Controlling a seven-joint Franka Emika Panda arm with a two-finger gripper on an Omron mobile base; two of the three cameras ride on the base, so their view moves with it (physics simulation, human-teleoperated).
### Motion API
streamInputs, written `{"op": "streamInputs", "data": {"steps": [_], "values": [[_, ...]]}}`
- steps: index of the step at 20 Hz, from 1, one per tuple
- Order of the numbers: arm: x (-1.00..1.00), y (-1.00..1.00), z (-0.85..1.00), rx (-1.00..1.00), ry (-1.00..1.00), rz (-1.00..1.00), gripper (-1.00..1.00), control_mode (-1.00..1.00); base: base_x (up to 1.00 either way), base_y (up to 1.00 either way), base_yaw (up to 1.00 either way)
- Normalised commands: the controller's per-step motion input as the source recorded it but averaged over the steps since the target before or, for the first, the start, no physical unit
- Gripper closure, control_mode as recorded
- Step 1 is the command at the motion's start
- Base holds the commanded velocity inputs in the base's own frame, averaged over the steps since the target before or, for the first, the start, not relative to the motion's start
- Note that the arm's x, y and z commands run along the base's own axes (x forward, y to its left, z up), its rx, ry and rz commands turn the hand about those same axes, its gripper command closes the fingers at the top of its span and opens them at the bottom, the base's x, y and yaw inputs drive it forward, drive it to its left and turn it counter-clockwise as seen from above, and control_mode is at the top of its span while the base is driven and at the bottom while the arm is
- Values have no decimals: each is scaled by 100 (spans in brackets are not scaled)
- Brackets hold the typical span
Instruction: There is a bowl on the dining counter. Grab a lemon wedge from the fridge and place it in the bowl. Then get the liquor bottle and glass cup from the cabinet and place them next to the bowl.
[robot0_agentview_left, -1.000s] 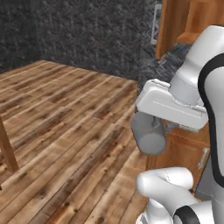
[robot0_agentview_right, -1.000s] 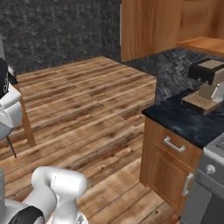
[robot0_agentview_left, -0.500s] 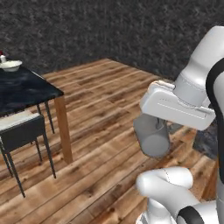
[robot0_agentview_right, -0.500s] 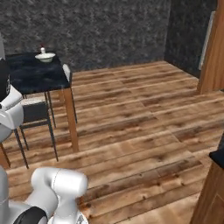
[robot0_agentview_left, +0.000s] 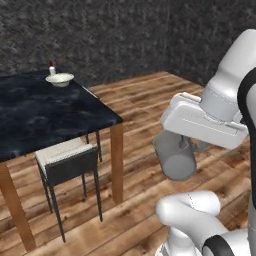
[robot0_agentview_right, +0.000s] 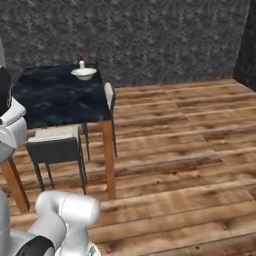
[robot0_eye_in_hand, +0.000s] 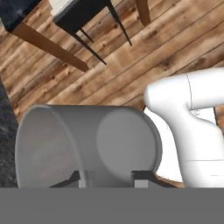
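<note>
wood plank floor (robot0_agentview_right: 190, 150) runs across the room, w/ a dark speckled wall (robot0_agentview_left: 125, 35) behind it. the bench (robot0_agentview_left: 35, 112), a dark blue-black marble slab on wooden legs, stands at the left in both base views. one corner leg (robot0_agentview_left: 117, 162) is nearest the arm in the left base view. a chair (robot0_agentview_left: 67, 165) w/ pale seat and thin black legs is tucked just beside that bench edge, partly under it. a 2nd chair back (robot0_agentview_right: 109, 97) shows at the bench's right side in the right base view.

glass cup (robot0_agentview_left: 174, 156) is held out over the floor, well apart from the bench, roughly upright, a little tilted, under the white hand. hand view looks along it: grey translucent barrel (robot0_eye_in_hand: 87, 144), open mouth toward the left of that view. pincer (robot0_eye_in_hand: 107, 178) is pinching the cup, fingertips (robot0_eye_in_hand: 141, 178) pressed against its wall on either side at the bottom of that view.

bowl (robot0_agentview_left: 59, 79), pale cream and shallow, sits at the far end of the bench, also seen in the right base view (robot0_agentview_right: 83, 73). bottle (robot0_agentview_left: 52, 69), small, white w/ red cap, stands upright just behind the bowl, v. close. can't tell if they touch. bowl's contents too small to make out.
</note>
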Motion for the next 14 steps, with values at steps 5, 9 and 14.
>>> {"op": "streamInputs", "data": {"steps": [5, 9, 14], "values": [[0, 0, 0, 0, 0, 0, 100, 100, 100, 55, 31], [0, 0, 0, 0, 0, 0, 100, 100, 100, 18, 34], [0, 0, 0, 0, 0, 0, 100, 100, 96, -9, 31]]}}
